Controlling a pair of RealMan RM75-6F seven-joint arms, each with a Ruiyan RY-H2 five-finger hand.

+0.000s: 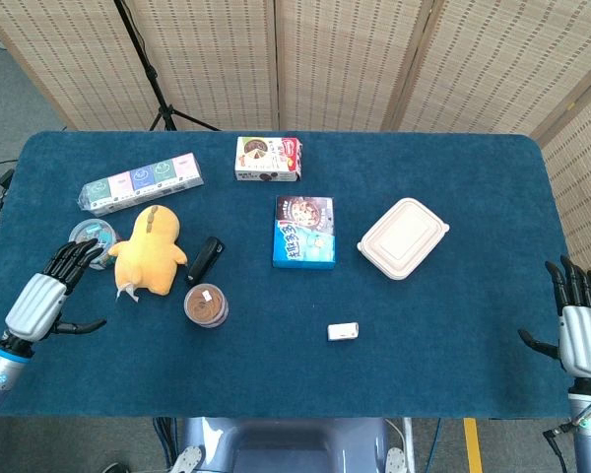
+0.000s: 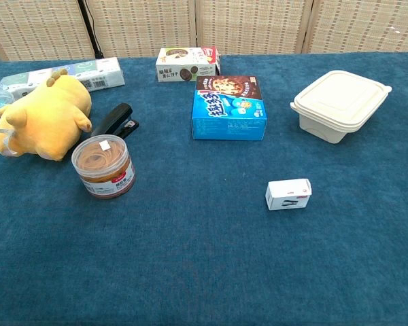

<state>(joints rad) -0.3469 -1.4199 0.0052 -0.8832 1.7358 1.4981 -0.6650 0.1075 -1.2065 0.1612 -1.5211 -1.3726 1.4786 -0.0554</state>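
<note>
My left hand (image 1: pixel 45 295) hovers open over the table's front left, fingers spread, close to a clear round tub (image 1: pixel 92 237) and a yellow plush toy (image 1: pixel 149 251). It holds nothing. At the front right edge my right hand (image 1: pixel 581 320) is open too, empty, well away from any object. The chest view shows neither hand. The plush (image 2: pixel 44 118) lies on its front beside a black stapler (image 2: pixel 115 120) and a round jar (image 2: pixel 103 166) of brown bands.
On the blue table (image 1: pixel 443 355) lie a blue cookie box (image 1: pixel 304 233), a white lidded container (image 1: pixel 403 237), a small white box (image 1: pixel 344 331), a snack box (image 1: pixel 268 159) and a long multi-pack (image 1: pixel 141 182). A tripod stands behind the table.
</note>
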